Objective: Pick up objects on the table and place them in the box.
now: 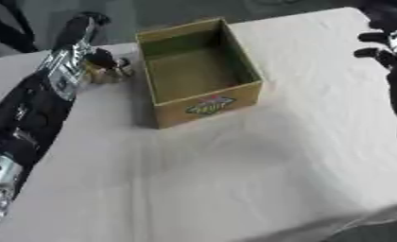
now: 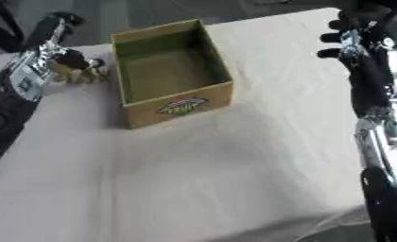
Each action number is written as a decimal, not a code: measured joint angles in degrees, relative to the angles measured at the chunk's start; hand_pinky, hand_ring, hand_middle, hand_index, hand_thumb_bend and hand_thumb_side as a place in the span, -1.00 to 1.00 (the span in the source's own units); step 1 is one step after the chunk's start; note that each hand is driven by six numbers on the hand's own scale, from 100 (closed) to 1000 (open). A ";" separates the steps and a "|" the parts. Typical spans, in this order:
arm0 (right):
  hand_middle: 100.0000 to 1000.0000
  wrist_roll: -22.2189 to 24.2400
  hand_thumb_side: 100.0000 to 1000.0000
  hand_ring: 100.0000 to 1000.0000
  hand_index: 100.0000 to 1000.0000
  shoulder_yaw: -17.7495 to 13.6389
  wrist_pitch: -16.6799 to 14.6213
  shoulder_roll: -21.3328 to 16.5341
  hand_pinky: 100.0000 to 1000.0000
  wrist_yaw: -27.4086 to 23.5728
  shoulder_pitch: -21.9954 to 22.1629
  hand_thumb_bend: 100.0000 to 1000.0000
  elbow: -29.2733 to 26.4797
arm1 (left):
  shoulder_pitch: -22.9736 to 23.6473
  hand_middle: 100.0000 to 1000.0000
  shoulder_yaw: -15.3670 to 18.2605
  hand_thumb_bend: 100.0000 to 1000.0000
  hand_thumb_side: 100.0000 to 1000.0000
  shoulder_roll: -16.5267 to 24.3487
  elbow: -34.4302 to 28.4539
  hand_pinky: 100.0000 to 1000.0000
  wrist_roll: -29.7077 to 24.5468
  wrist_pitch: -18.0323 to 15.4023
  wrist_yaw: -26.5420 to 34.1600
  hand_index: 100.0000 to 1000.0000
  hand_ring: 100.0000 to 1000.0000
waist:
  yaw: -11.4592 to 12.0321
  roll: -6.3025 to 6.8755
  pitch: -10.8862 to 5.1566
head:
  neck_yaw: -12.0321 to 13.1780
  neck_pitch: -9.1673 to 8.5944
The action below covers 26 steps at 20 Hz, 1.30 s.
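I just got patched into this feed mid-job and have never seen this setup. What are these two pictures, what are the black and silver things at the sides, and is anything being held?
Both pictures come from one stereo camera in the robot's head, looking down at the table; they show the same moment from its left and right eye.

The black and silver shapes are the robot's own arms. The left arm comes in along the left side, and the left robot hand is at a small tan object lying just left of the box; its fingers are right at it, though I cannot tell whether it is gripped yet. The right robot hand hangs at the upper right, over the table's far right part, fingers spread and holding nothing.

On the white cloth stands an open cardboard box with a colourful label on its front. It looks empty inside.
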 measured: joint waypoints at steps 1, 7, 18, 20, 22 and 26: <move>0.27 0.00 -0.18 0.30 0.47 0.00 0.00 0.00 0.07 0.00 0.00 -1.00 0.00 | 0.00 0.48 0.18 0.59 -1.00 0.01 0.01 0.35 -0.84 0.22 -0.88 0.64 0.46 | 0.01 0.00 0.00 | 0.08 0.00; 0.27 0.03 -0.17 0.30 0.47 0.00 -0.01 0.02 0.07 0.00 0.00 -1.00 0.00 | 0.00 0.46 1.73 0.54 -1.00 0.04 0.01 0.35 -5.85 1.65 -7.61 0.65 0.44 | 0.19 -0.02 -0.01 | 0.43 0.01; 0.27 0.12 -0.16 0.29 0.47 0.02 0.04 0.08 0.07 0.00 0.03 -1.00 0.00 | 1.14 0.40 6.65 0.45 -1.00 0.04 -0.22 0.31 -11.17 2.72 -19.71 0.59 0.38 | 0.77 -0.19 -0.03 | 0.44 0.01; 0.27 0.12 -0.16 0.29 0.47 0.03 0.04 0.08 0.07 0.00 0.03 -1.00 0.00 | 1.26 0.38 6.70 0.40 -1.00 0.03 -0.22 0.30 -11.14 2.69 -19.69 0.57 0.36 | 0.77 -0.24 0.00 | 0.50 0.01; 0.27 0.13 -0.16 0.29 0.47 0.03 0.04 0.09 0.06 0.00 0.03 -1.00 0.00 | 1.50 0.34 6.70 0.38 -1.00 0.01 -0.21 0.28 -11.04 2.66 -19.52 0.55 0.32 | 0.73 -0.28 0.16 | 0.65 0.01; 0.27 0.14 -0.15 0.28 0.47 0.14 0.04 0.12 0.06 0.00 0.02 -1.00 0.00 | 1.80 0.16 6.70 0.36 -1.00 -0.02 -0.03 0.23 -10.88 2.60 -19.32 0.47 0.18 | 0.71 -0.32 0.32 | 0.89 0.01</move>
